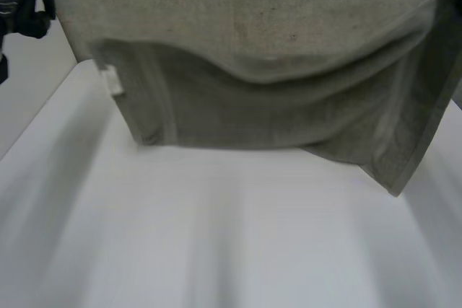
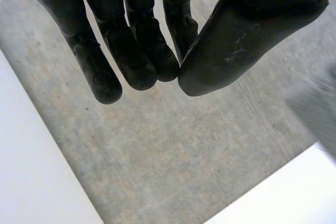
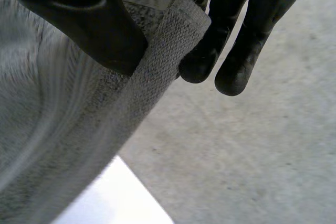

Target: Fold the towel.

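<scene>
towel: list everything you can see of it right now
The towel is grey-beige, terry-like cloth with a flat woven hem band and a small white tag at one side edge. It is raised and doubled, with a sagging front layer over a back one, and its lower edge is down by the white table. The right hand pinches the hemmed edge between thumb and fingers. The left hand is raised clear of the towel with fingers closed toward the thumb, gripping nothing.

The towel [image 1: 253, 27] spans above the table [image 1: 216, 236], one layer behind another.
</scene>
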Robot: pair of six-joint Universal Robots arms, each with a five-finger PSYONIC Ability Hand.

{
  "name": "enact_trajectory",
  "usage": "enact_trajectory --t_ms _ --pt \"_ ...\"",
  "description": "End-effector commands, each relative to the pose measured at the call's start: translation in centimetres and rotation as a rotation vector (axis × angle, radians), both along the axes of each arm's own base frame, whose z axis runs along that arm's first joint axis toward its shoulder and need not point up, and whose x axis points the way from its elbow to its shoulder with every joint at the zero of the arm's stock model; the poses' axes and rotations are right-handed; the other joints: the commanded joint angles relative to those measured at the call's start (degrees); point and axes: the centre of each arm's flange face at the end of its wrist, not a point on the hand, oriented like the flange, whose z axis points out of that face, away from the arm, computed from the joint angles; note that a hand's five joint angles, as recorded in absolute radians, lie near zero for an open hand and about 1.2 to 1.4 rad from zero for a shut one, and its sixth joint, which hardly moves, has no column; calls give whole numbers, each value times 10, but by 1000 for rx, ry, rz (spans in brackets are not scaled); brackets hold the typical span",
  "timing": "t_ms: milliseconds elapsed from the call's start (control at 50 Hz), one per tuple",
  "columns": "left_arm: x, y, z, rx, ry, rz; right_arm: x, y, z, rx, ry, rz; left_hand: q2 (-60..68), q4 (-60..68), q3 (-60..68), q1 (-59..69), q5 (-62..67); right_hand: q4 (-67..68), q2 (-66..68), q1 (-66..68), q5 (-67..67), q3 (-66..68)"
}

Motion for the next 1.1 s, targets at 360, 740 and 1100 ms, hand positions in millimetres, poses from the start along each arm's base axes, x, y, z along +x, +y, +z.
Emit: enact_trajectory --t_ms 360,740,1100 --pt "-65 -30 -65 176 88 -202 80 -17 -55 65 82 35 -631 -638 -625 -585 -584 36 37 45 35 39" --pt "-85 -60 -186 383 54 -233 74 34 -114 191 106 124 -608 -615 -602 -562 -561 36 37 45 35 39" --pt "-99 -97 -242 510 13 -209 73 50 -131 195 108 130 -615 -622 -609 -569 -568 36 37 45 35 39"
